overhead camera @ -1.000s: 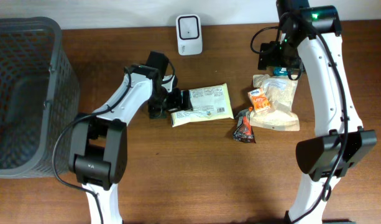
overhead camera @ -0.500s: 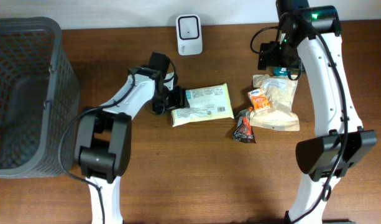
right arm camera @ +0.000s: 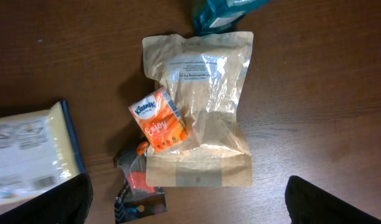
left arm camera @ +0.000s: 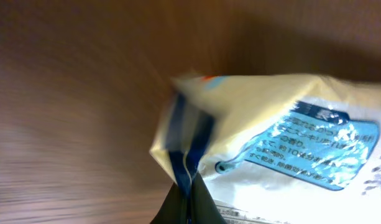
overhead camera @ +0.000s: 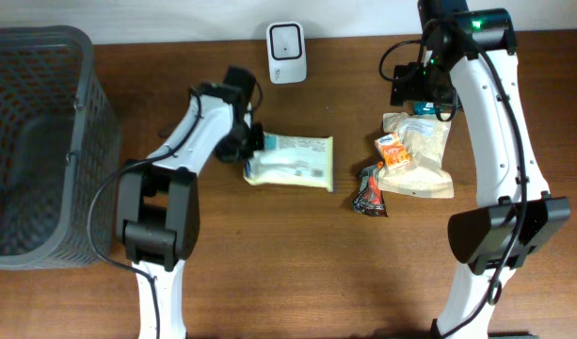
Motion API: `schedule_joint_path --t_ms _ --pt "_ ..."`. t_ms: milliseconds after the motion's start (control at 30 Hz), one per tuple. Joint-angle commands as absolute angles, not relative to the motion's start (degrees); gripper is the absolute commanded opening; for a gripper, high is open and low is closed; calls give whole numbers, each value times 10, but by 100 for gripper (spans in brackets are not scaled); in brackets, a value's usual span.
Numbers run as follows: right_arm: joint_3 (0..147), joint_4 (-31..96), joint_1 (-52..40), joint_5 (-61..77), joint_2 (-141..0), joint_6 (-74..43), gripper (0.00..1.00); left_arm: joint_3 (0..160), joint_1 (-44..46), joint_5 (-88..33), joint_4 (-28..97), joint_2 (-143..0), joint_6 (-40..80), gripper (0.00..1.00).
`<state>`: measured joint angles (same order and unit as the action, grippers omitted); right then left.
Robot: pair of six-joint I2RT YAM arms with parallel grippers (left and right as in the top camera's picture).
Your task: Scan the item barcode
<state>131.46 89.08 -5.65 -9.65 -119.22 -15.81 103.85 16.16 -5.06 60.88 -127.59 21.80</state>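
Observation:
A pale yellow packet [overhead camera: 293, 162] with a blue end seam and a light blue label is the item; it lies left of the table's middle. My left gripper [overhead camera: 247, 148] is shut on its left end. In the left wrist view the dark fingertips [left arm camera: 206, 208] pinch the blue seam of the packet [left arm camera: 271, 137]. I cannot make out a barcode on it. The white scanner [overhead camera: 286, 40] stands at the table's far edge, above the packet. My right gripper [overhead camera: 423, 87] hangs open at the right, over a brown pouch [right arm camera: 202, 118], its jaws wide apart and empty [right arm camera: 190, 205].
On the brown pouch [overhead camera: 418, 158] lies a small orange tissue pack [overhead camera: 392, 151]. A dark snack wrapper [overhead camera: 369, 190] lies beside it, a teal packet [right arm camera: 221, 12] behind it. A grey mesh basket [overhead camera: 81, 141] fills the left side.
My left gripper has shut on the packet's left end. The packet has shifted left and turned slightly. The right arm has not moved.

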Motion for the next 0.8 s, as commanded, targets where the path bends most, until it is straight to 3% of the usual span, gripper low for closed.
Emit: schedule_joint_path --t_ms 0,233,367,767 --pt "1324 891 -56 -108 -1184 -154 99 1169 154 110 671 -1238 174 0" --pt "1324 891 -56 -108 -1184 -154 98 1364 155 355 782 -1218 140 0" --pt "1324 891 -56 -108 -1184 -154 99 1400 155 479 807 -1218 116 0" --pt "1324 891 -56 -108 -1184 -154 99 1271 162 413 808 -1219 174 0"
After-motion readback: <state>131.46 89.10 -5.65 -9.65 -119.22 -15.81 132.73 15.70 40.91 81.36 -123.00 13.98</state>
